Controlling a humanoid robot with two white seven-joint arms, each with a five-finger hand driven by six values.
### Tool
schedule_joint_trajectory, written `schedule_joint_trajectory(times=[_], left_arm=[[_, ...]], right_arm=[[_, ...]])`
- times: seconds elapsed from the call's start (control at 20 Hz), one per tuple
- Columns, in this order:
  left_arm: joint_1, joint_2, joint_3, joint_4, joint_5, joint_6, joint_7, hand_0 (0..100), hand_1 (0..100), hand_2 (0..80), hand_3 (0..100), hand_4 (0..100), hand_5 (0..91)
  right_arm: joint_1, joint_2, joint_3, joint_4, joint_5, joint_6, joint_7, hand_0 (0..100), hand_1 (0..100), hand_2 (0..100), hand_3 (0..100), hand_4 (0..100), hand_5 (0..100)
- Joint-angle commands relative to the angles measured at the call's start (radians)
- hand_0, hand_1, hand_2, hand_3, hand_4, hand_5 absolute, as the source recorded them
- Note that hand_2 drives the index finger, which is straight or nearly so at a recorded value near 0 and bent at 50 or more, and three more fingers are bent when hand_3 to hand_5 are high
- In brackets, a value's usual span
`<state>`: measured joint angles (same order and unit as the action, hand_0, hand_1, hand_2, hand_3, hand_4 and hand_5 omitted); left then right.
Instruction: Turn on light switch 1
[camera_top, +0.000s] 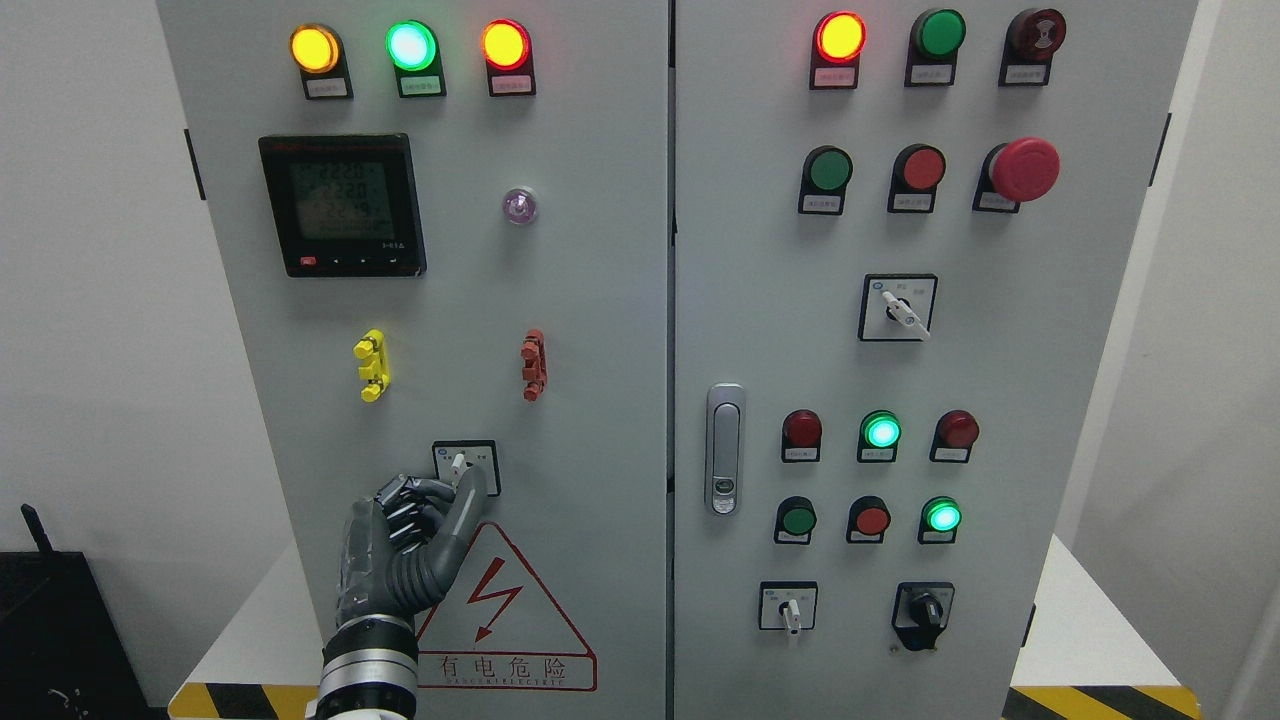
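A small rotary switch (459, 463) with a white knob sits in a black-framed square low on the left cabinet door (600, 300). My left hand (432, 500) comes up from the bottom edge and reaches it. The thumb rises to the right of the knob and the curled fingers sit at its left, so the hand pinches around the knob. The lower part of the switch plate is hidden behind the fingers. My right hand is out of the picture.
Above the switch are a yellow clip (372, 365), a red clip (534, 365), a black meter (343, 205) and three lit lamps. A red-triangle warning label (505, 625) lies below. The right door (1050, 350) carries lamps, push buttons, selector switches and a latch handle (725, 448).
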<state>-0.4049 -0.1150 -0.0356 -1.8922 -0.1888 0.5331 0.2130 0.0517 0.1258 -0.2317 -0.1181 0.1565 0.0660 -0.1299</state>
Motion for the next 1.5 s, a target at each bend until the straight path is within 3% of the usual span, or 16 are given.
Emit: schedule_joint_trajectory(times=[0.0,0.75,1.45], left_arm=[[-0.003,0.000,-0.001,0.010,0.002,-0.001,-0.003,28,56,60.1,95,94,87.4],[-0.009,0.000,-0.003,0.012,0.008,-0.001,-0.004,36,53,60.1,95,94,87.3],[-0.011,0.000,-0.003,0.012,0.011,-0.001,-0.004,52,49,59.5,95,94,87.3]], right_arm=[[0.001,0.000,0.000,0.000,0.000,0.000,-0.001,31,0,0,0,0,0],[0.001,0.000,0.000,0.000,0.000,0.000,-0.001,31,0,0,0,0,0],[0.001,0.000,0.000,0.000,0.000,0.000,-0.001,31,0,0,0,0,0]])
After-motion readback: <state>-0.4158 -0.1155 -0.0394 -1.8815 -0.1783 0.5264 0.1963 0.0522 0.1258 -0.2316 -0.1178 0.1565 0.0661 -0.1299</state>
